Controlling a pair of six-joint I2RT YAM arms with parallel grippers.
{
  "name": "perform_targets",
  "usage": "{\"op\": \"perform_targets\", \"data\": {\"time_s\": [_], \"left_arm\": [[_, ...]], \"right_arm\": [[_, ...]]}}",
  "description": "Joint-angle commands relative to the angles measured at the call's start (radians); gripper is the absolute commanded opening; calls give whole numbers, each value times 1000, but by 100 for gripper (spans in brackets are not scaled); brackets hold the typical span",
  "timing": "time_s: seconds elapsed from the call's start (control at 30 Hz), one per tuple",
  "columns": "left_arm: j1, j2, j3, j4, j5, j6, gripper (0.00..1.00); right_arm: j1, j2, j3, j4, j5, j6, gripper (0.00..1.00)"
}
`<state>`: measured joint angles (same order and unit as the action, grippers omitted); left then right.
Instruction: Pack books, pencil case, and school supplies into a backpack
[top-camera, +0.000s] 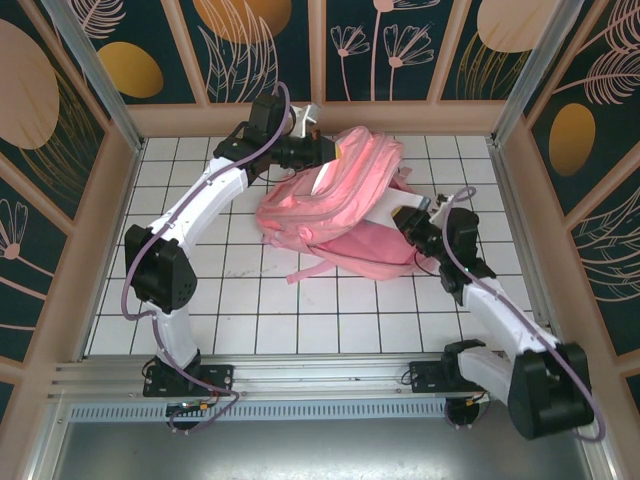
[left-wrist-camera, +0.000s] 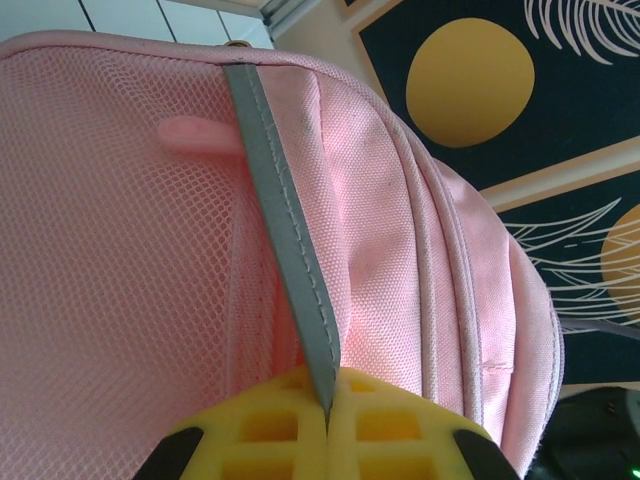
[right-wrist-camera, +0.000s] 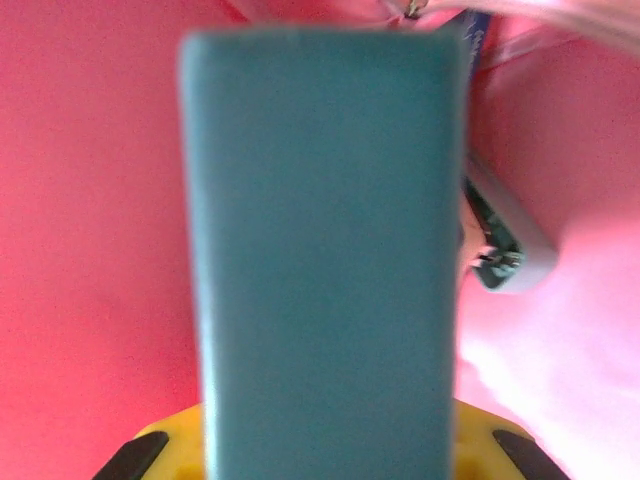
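The pink backpack (top-camera: 335, 205) lies in the middle of the tiled table, its open mouth facing right. My left gripper (top-camera: 322, 150) is at its far upper edge. In the left wrist view that gripper (left-wrist-camera: 328, 400) is shut on the pale reflective stripe (left-wrist-camera: 285, 230), beside the mesh pocket (left-wrist-camera: 110, 230). My right gripper (top-camera: 412, 228) reaches into the mouth. Inside the pink lining (right-wrist-camera: 90, 250), that gripper (right-wrist-camera: 325, 450) is shut on the dark teal book (right-wrist-camera: 325, 250), held upright. A small grey-teal piece (right-wrist-camera: 500, 245) lies to its right. The other books, pencil case and pink block are hidden.
A loose pink strap (top-camera: 305, 272) trails from the backpack toward the near side. Wooden walls (top-camera: 110, 190) enclose the table left, right and back. White tiles (top-camera: 330, 315) stretch between the backpack and the arm bases.
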<state>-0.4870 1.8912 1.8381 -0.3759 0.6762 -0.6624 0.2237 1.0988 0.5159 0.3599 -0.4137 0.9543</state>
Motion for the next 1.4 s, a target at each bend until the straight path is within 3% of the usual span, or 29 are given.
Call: {"op": "perform_targets", "data": {"time_s": [0.0,0.23,0.5,0.6,0.67,0.7,0.93,1.03,1.17,1.37], "left_arm": [[18,-76,8,145,56,-26,0],[29,-83,-5,149,58,-22,0],[38,-101,-26,147,56,-20,0],[45,-107,-35,150,57,-24,0],[48,-111,-39,151,58,-25,0],[49,-112,-43,153,59,-25,0],[70,-130,-79,178,57,-31,0],[87,-143,-108,209,64,-52,0],[100,-156,-124,216,62,-57,0],[110,-171,-167,155,40,-3,0]], "right_arm": [[28,125,95,236,-90,102,0],[163,386,323,215,-7,135,0],[233,702,604,78,71,145,1],[232,771,680,18,65,121,33],[229,757,665,17,87,94,54],[229,748,655,20,90,80,59],[197,629,561,-17,72,-12,73],[182,574,540,-76,79,-56,83],[152,505,485,-123,81,-79,86],[107,300,376,-280,211,-172,85]]}}
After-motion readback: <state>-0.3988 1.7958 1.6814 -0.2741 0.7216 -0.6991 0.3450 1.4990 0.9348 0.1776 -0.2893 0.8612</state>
